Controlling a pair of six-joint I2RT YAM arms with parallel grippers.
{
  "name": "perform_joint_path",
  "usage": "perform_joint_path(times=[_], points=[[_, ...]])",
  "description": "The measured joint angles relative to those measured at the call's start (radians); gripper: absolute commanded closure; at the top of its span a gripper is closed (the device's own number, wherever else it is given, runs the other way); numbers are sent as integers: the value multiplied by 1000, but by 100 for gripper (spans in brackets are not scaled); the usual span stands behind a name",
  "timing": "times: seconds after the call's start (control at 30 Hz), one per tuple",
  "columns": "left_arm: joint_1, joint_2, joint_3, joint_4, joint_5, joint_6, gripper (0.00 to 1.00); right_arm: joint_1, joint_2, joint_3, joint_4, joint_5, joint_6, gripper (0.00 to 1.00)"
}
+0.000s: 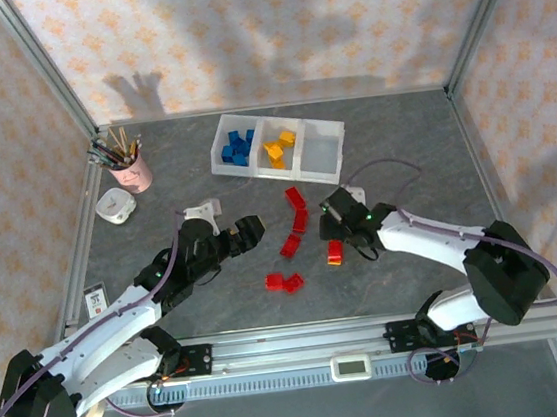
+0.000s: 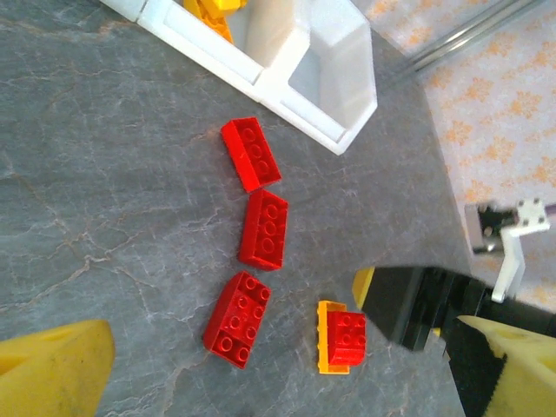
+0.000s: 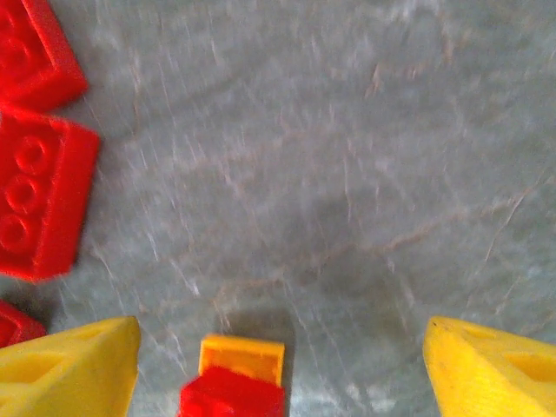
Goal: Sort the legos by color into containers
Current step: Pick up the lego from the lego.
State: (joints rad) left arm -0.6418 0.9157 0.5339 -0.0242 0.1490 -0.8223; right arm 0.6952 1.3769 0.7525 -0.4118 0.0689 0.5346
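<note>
The containers [image 1: 326,168] stand at the back, with blue legos [image 1: 238,148] in the left bin and yellow ones [image 1: 280,148] in the middle bin. Three red legos [image 1: 297,220] lie in a line on the table and two more red ones [image 1: 284,282] nearer the arms. A red brick stacked on a yellow-orange brick [image 1: 335,252] [image 2: 341,337] [image 3: 239,378] lies flat between the wide-apart fingers of my right gripper [image 1: 334,237] [image 3: 282,373], nearer the left finger [image 3: 74,369] and untouched. My left gripper [image 1: 251,230] [image 2: 287,382] hangs open above the table, left of the red line.
A pink cup of pencils [image 1: 131,170] and a small white object [image 1: 115,205] sit at the back left. Metal frame rails border the table. The right bin [image 2: 334,74] holds nothing. Bare grey table lies right of the stacked brick.
</note>
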Motion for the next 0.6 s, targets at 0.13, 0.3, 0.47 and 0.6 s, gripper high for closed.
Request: perform_joint_path(times=[0.13, 0.3, 0.47, 0.6], points=[[-1, 1, 0, 12, -1, -12, 1, 45, 2, -23, 11, -32, 28, 23], [-6, 3, 0, 15, -4, -18, 1, 71, 35, -35, 36, -47, 48, 35], [-6, 3, -7, 15, -5, -18, 1, 86, 61, -35, 37, -39, 58, 44], [-6, 8, -8, 16, -5, -18, 1, 88, 68, -35, 38, -32, 61, 53]])
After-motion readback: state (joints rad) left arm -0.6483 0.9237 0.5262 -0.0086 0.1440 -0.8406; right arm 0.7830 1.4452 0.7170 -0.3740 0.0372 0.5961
